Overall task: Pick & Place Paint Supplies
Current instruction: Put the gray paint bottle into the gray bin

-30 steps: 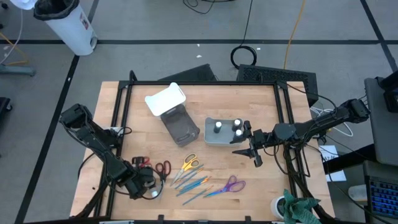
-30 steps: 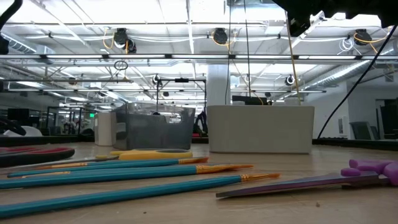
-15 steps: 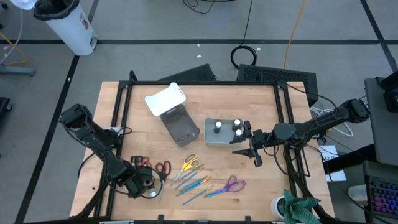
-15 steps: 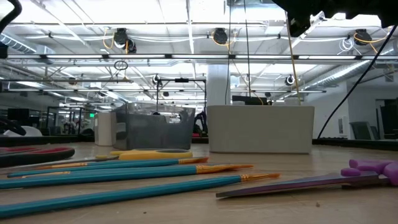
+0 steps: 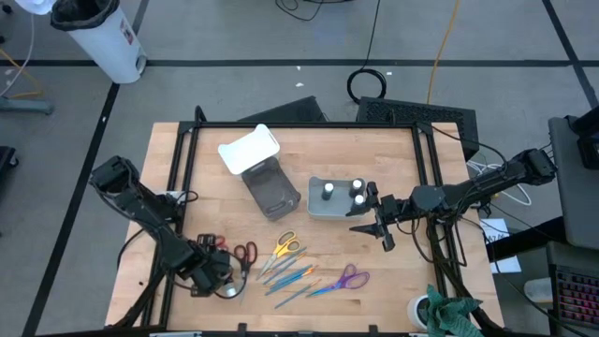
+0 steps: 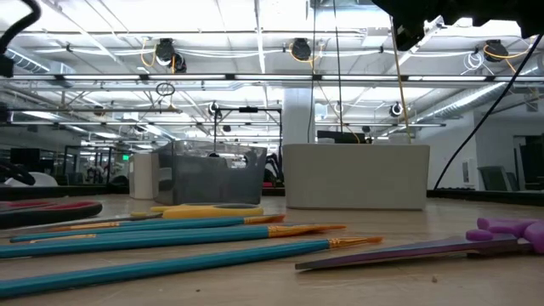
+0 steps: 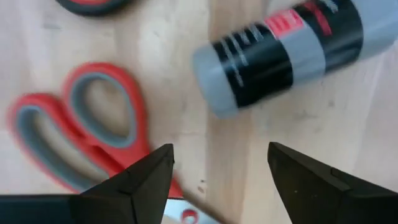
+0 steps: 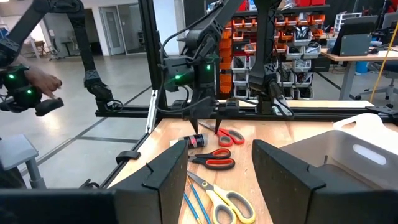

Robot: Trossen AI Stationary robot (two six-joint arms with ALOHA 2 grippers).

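Jaws of left gripper (image 7: 217, 180) parted above bottle (image 7: 280, 53).

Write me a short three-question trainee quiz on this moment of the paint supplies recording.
1. True or false: the left claw is shut on the red scissors.
2. How many white-capped bottles can be seen in the grey tray? A) one B) three C) five
3. Fill in: the loose bottle just ahead of the left claw is lying on its ____ on the table.

Key: 1. False: it is open and holds nothing. 2. B. 3. side.
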